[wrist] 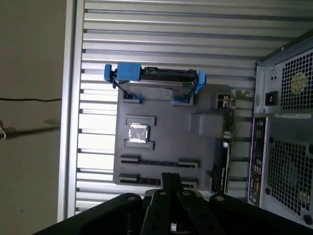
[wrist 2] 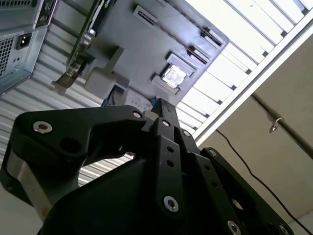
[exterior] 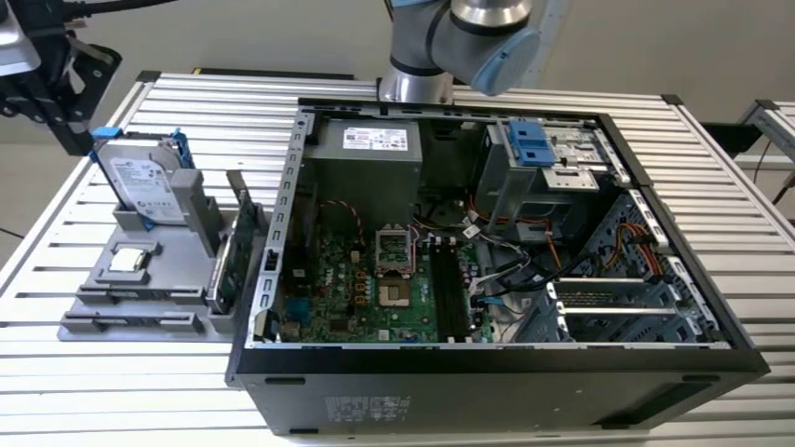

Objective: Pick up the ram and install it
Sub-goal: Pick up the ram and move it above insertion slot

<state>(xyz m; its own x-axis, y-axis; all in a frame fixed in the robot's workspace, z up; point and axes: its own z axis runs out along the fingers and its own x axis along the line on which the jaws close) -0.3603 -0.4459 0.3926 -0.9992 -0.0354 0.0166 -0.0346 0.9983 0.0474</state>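
In the first wrist view the gripper (wrist: pixel 171 178) hangs above the grey holder (wrist: pixel 176 137), at the end away from the hard drive (wrist: pixel 156 82). It is shut. The ram (wrist: pixel 159 162) seems to be the thin dark strip on edge in a long slot, near the processor chip (wrist: pixel 137 133). The open computer case (exterior: pixel 497 391) stands beside the holder.

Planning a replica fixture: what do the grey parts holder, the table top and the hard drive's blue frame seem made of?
Parts holder: matte grey plastic, probably; dull, uniform, no glare.
Table top: likely bare aluminium; silvery ribbed slats with sheen.
Blue frame: apparently moulded plastic; smooth, saturated colour.
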